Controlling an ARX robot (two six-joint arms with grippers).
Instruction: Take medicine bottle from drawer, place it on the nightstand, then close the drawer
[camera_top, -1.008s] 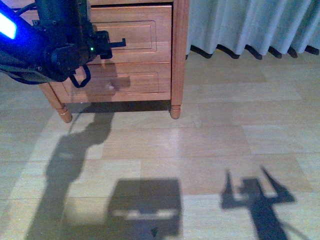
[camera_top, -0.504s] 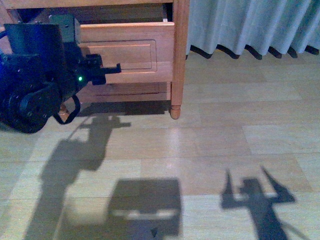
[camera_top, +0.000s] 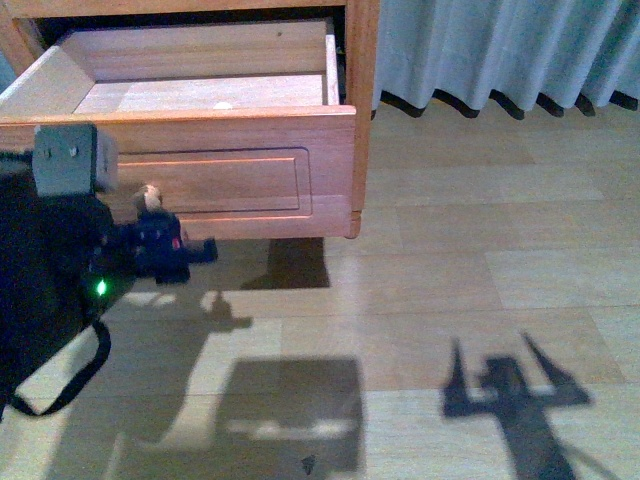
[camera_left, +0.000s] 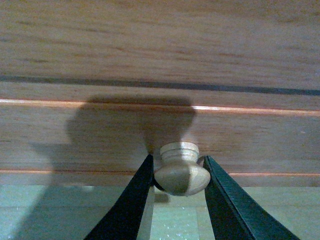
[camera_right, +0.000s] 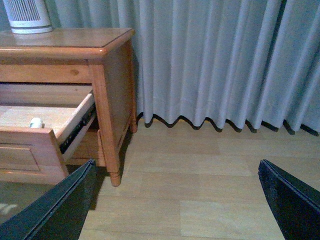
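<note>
Half a second ago the taller orange-brown wooden drawer (camera_top: 200, 150) was barely ajar; now it stands pulled far out. The left end effector (camera_left: 176, 169) is clenched on its round wooden knob (camera_left: 181, 174). The small white medicine bottle (camera_right: 35, 122) sits inside the drawer. The right end effector (camera_right: 176, 167) is spread wide, holding nothing.

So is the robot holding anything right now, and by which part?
Its left end effector clamps the drawer by its round wooden knob, a finger on each side. The right end effector is open and empty.
</note>
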